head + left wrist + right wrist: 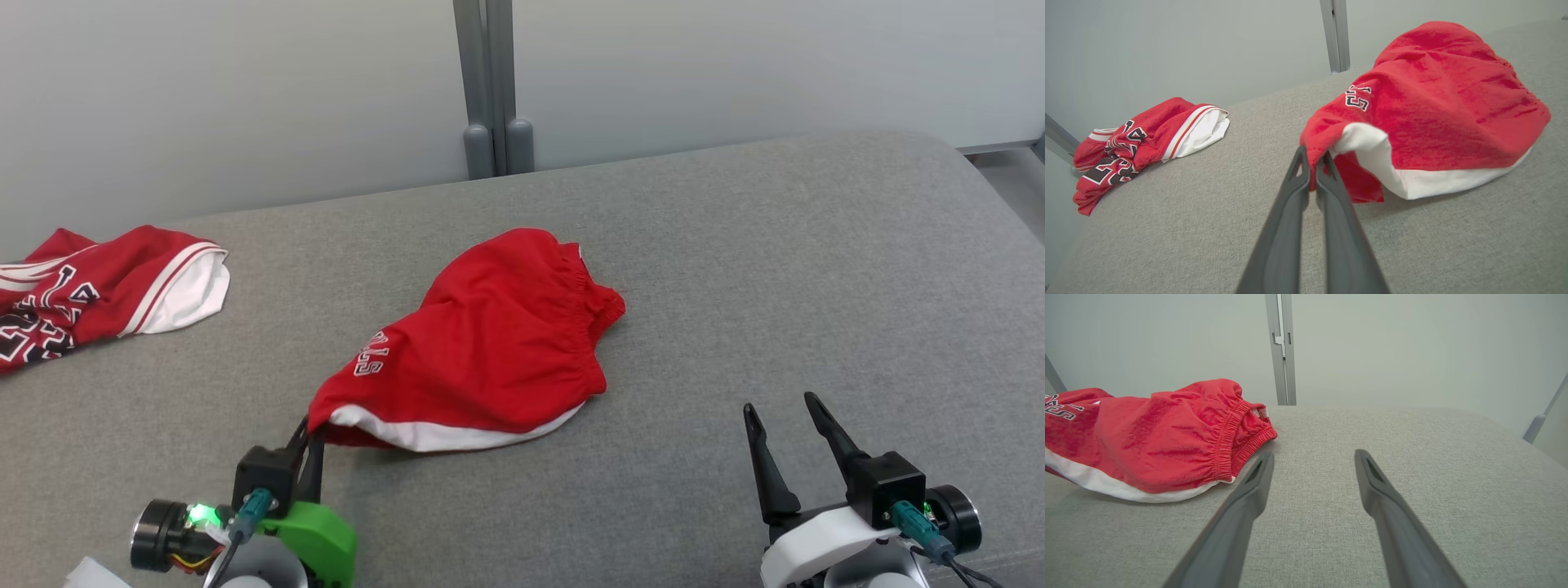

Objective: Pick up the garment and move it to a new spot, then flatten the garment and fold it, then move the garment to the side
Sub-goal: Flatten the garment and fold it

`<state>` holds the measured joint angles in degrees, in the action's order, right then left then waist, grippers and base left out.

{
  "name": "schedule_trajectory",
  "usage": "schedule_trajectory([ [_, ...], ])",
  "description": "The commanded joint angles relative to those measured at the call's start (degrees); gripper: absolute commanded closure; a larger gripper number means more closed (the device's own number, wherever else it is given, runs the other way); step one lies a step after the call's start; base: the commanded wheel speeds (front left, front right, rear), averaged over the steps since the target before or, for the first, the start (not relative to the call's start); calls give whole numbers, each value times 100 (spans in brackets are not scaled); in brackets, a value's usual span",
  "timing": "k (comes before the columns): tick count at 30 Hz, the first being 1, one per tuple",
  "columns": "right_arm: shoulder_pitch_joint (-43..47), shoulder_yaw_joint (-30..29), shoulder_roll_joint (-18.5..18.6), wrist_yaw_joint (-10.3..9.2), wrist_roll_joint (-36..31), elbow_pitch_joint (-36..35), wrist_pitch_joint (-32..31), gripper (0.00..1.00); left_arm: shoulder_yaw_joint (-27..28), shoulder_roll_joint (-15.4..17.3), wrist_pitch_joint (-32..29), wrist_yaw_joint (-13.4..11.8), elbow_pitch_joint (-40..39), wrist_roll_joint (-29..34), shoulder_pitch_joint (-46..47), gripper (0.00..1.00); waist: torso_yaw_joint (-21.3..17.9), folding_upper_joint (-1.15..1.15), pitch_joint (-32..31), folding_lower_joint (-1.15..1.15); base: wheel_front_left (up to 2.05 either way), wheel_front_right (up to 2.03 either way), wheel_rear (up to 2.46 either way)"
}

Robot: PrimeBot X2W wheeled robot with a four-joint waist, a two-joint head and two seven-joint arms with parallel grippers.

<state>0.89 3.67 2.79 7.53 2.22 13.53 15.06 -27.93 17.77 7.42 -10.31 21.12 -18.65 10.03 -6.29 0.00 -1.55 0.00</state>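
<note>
A pair of red shorts (490,343) with white trim and white lettering lies bunched in the middle of the grey padded table (775,269). My left gripper (314,431) is shut on the shorts' near-left hem corner; in the left wrist view the fingertips (1314,157) pinch the red cloth (1437,98), which is lifted slightly there. My right gripper (782,412) stands open at the lower right, apart from the shorts, nothing between its fingers. In the right wrist view the elastic waistband (1229,441) lies just left of the open gripper (1314,457).
A second red garment (90,294) with black numbers and a white lining lies crumpled at the table's far left, also seen in the left wrist view (1147,139). A grey post (490,90) stands behind the table's back edge against a pale wall.
</note>
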Motion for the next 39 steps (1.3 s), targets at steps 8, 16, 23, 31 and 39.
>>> schedule_trajectory([
  [8,-47,-14,16,-8,-157,56,18,0,146,88,147,-82,689,-193,-208,100,-248,0,213,0,0,0,0],
  [16,-106,-68,16,-8,-194,86,18,0,275,-8,456,-15,1468,-358,50,24,-301,0,277,0,0,0,0],
  [23,-76,-87,16,-8,-150,91,18,0,459,-74,687,-10,1783,-475,201,0,-169,0,202,0,0,0,0],
  [31,-17,-119,16,-8,-118,64,18,0,644,-126,779,37,1393,-508,221,0,116,0,101,0,0,0,0],
  [39,-25,-133,17,-8,-68,46,18,0,728,-422,778,-13,481,-362,-169,0,329,0,16,0,0,0,0],
])
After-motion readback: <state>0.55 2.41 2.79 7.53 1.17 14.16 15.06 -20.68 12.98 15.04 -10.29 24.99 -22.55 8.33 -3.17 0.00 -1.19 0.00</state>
